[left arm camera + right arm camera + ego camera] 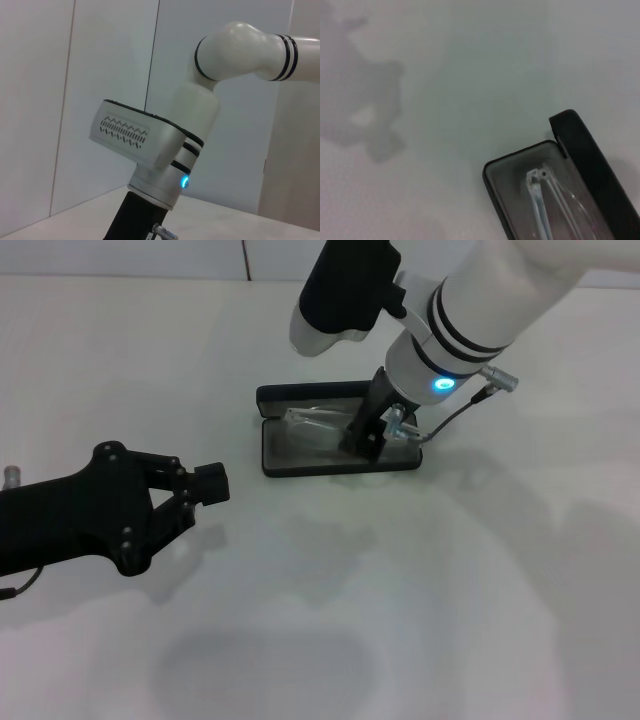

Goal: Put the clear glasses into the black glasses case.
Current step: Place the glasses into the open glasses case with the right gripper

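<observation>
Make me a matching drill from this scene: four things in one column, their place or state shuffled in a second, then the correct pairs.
1. clear glasses
2. black glasses case
3. left end effector
4. right end effector

A. lying open on the table
B. lowered into the case
C. inside the grey-lined tray
D. hovering apart, left of the case

Pairs: 1-C, 2-A, 3-D, 4-B

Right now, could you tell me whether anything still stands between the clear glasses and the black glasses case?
Nothing visible does: the clear glasses already lie inside the open black glasses case, with the right gripper down over them.
</observation>
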Robot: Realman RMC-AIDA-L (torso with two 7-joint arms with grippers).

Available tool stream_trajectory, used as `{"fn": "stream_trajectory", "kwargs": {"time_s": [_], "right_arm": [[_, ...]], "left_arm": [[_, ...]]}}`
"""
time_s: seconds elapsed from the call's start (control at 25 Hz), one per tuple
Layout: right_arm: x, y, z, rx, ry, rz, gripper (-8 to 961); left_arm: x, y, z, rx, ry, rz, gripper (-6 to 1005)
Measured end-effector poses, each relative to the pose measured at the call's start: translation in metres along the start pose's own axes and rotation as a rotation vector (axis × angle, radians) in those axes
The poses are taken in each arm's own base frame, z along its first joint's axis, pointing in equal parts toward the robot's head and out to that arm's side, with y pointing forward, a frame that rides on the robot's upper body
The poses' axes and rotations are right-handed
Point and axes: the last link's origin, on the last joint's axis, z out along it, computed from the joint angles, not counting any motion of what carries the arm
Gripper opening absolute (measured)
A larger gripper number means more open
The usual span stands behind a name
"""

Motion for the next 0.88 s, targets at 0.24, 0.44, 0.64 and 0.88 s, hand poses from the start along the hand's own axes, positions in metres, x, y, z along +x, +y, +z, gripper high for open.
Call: {"fn": "stream_trajectory", "kwargs": {"time_s": [0.24, 0.44, 0.64, 0.88], "right_arm": [[-0.0007, 0.0032, 0.0016, 0.004, 0.017, -0.032, 106], [-0.0009, 0.0029, 0.0017, 0.007, 0.017, -0.037, 105], [-0.0007, 0.0013, 0.0015, 0.019, 0.021, -0.047, 106], [-0.001, 0.001, 0.0012, 0.023, 0.022, -0.053, 107]], "left_arm": [[0.0005, -0.0003, 0.0003, -0.001, 0.001, 0.003, 60], [0.0006, -0.0007, 0.0001, 0.002, 0.001, 0.003, 60], [0.0008, -0.0012, 0.0004, 0.004, 0.001, 0.004, 60], [0.0015, -0.0019, 0.0012, 0.002, 0.001, 0.007, 60]]}}
